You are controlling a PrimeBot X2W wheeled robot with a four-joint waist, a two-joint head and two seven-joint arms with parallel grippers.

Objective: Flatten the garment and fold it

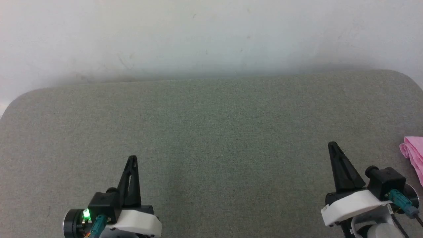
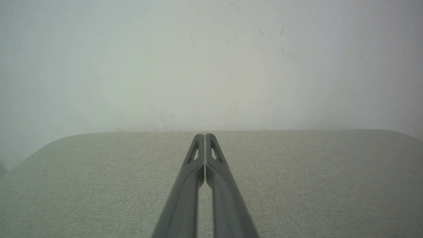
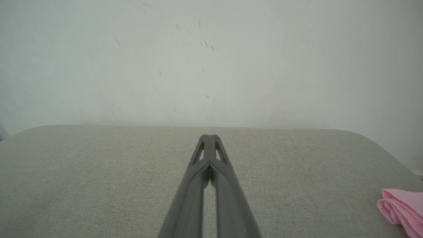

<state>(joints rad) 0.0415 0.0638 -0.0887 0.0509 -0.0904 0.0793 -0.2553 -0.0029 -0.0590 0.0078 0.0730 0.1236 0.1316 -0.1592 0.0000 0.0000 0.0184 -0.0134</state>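
The garment [image 1: 413, 155] is a bunched piece of light pink fabric at the right edge of the grey table [image 1: 211, 132], cut off by the frame. In the right wrist view the garment [image 3: 401, 211] lies at the lower right, in soft folds. My right gripper [image 1: 331, 145] stands to the left of it, apart from it, shut with nothing held; the right gripper [image 3: 207, 137] has its tips pressed together. My left gripper [image 1: 133, 158] is at the lower left, far from the fabric, and in the left wrist view the left gripper [image 2: 205, 135] is shut and empty too.
A pale, scuffed wall [image 1: 211, 36] rises behind the table's far edge. The table top has rounded far corners [image 1: 23, 99], and grey cloth surface stretches between the two grippers.
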